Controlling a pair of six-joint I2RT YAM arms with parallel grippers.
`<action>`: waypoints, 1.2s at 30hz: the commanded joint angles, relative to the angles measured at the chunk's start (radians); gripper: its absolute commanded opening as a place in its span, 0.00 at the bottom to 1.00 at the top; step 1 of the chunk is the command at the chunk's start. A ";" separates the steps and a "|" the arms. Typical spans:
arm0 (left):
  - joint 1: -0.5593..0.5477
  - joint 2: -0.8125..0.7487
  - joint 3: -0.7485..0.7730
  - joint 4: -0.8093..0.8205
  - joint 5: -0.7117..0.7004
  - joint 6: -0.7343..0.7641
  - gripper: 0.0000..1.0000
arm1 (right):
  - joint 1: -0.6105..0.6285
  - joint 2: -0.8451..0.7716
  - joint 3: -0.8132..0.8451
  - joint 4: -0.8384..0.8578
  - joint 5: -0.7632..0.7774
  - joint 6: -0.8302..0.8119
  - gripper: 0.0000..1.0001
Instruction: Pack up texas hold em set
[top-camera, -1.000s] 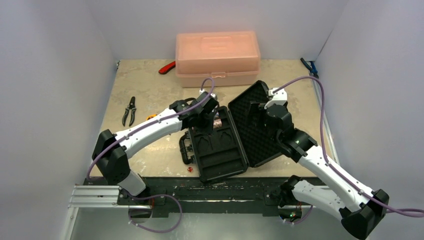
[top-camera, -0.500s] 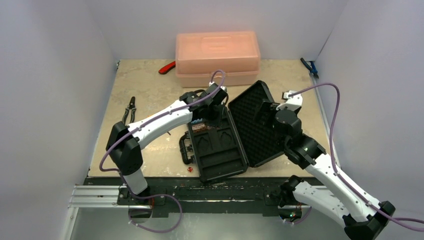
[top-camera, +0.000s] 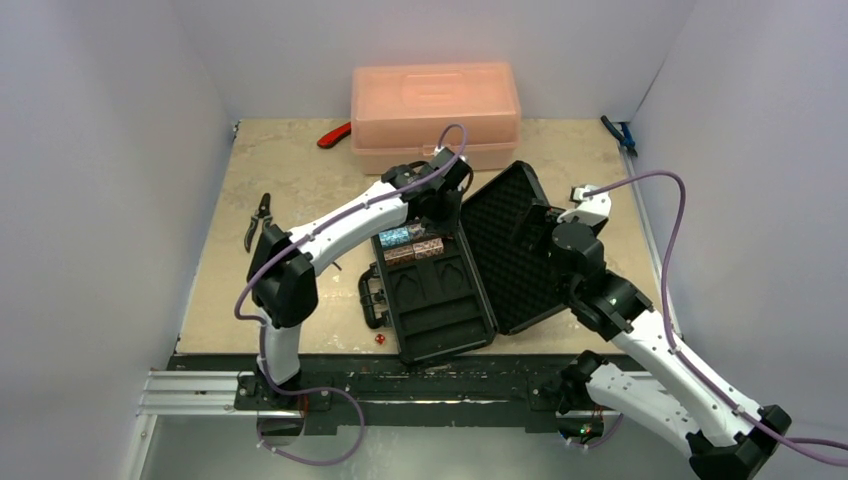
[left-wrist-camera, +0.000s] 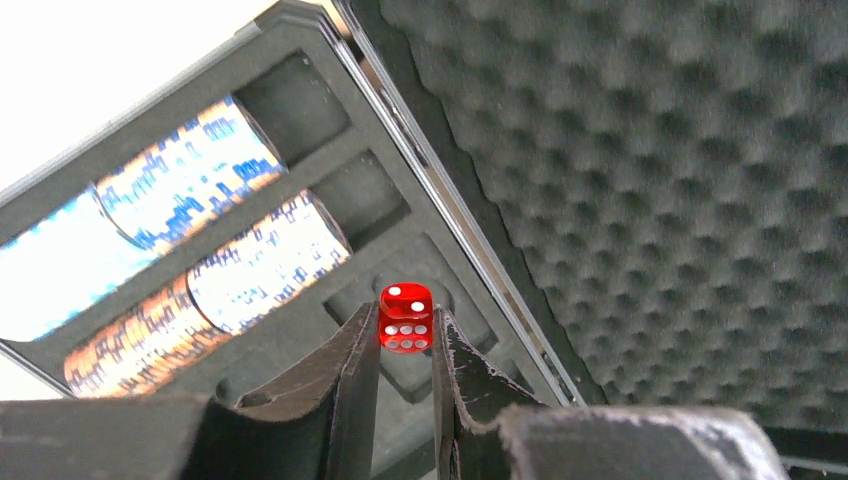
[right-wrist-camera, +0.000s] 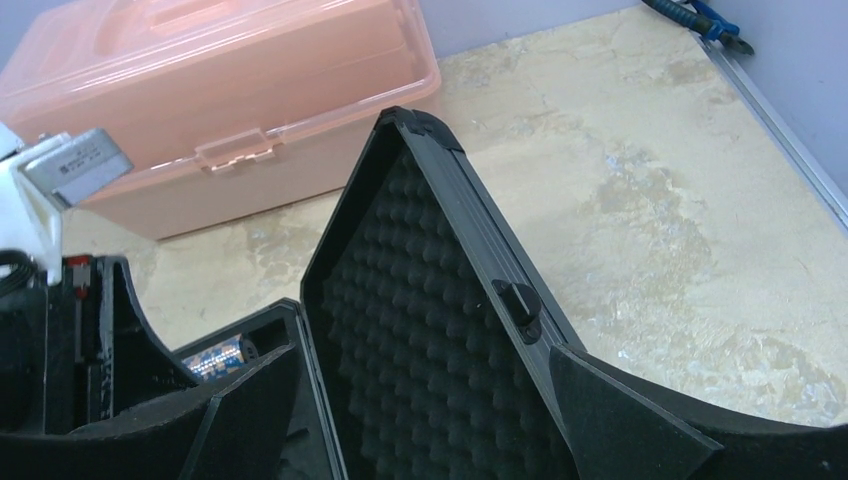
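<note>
The desk (top-camera: 300, 170) is seen from above and behind the arm bases (top-camera: 280, 385) by the top camera, faced toward 12 o'clock, far enough that the open briefcase (top-camera: 440, 310) is framed whole. The left wrist camera is held close over the case tray, faced along the left tool (left-wrist-camera: 405, 325), so near that pips on the red die (left-wrist-camera: 406, 318) are read. The right wrist camera is pointed toward 12 o'clock across the foam lid (right-wrist-camera: 420, 330). Lid and chip stacks (left-wrist-camera: 265, 262) are shared by all 3 views.
</note>
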 joint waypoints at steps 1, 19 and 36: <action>0.033 0.045 0.092 -0.008 -0.015 0.045 0.00 | -0.003 0.001 0.002 0.011 0.017 0.017 0.99; 0.084 0.226 0.265 -0.038 -0.070 0.126 0.00 | -0.003 0.020 0.003 0.012 -0.017 0.006 0.99; 0.087 0.287 0.282 0.001 -0.093 0.189 0.00 | -0.002 0.032 0.008 0.001 -0.033 0.000 0.99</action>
